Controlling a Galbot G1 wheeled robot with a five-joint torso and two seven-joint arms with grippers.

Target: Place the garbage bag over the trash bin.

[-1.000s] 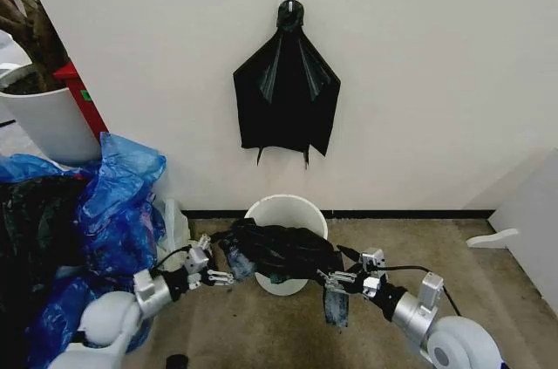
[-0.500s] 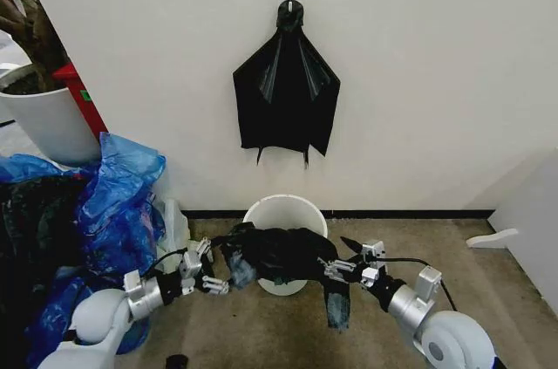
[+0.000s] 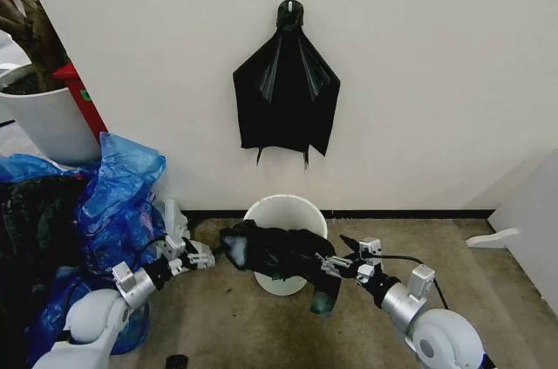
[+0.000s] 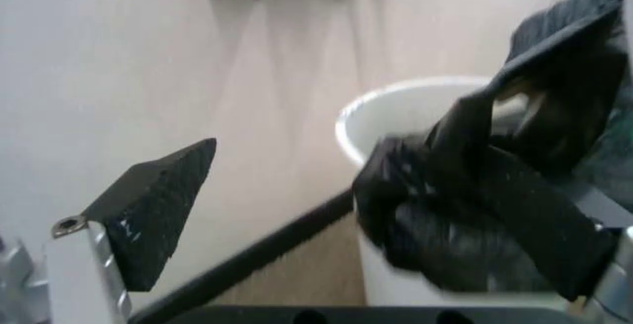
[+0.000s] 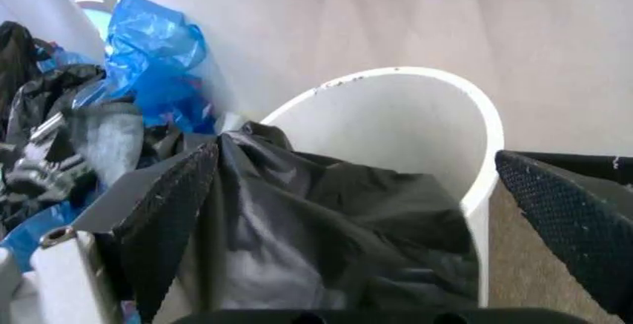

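The white trash bin (image 3: 286,209) stands on the floor against the wall. The black garbage bag (image 3: 277,249) lies crumpled across its front rim, with one flap hanging down the front (image 3: 321,297). My left gripper (image 3: 197,255) is open, a short way to the left of the bag's end and apart from it. In the left wrist view the bag (image 4: 465,220) hangs over the bin (image 4: 396,116) beyond one pad (image 4: 158,202). My right gripper (image 3: 336,264) is open at the bag's right end. In its wrist view the fingers (image 5: 163,209) stand wide around the bag (image 5: 327,227) and the bin (image 5: 435,116).
Bright blue plastic bags (image 3: 122,199) and dark bags pile up on the left beside a big white planter (image 3: 48,120). A fan-shaped black bunch (image 3: 286,94) hangs on the wall above the bin. A white panel (image 3: 534,221) stands at the right.
My left gripper has drawn back to the left. The right gripper has edged toward the bin, and the hanging flap swung in with it.
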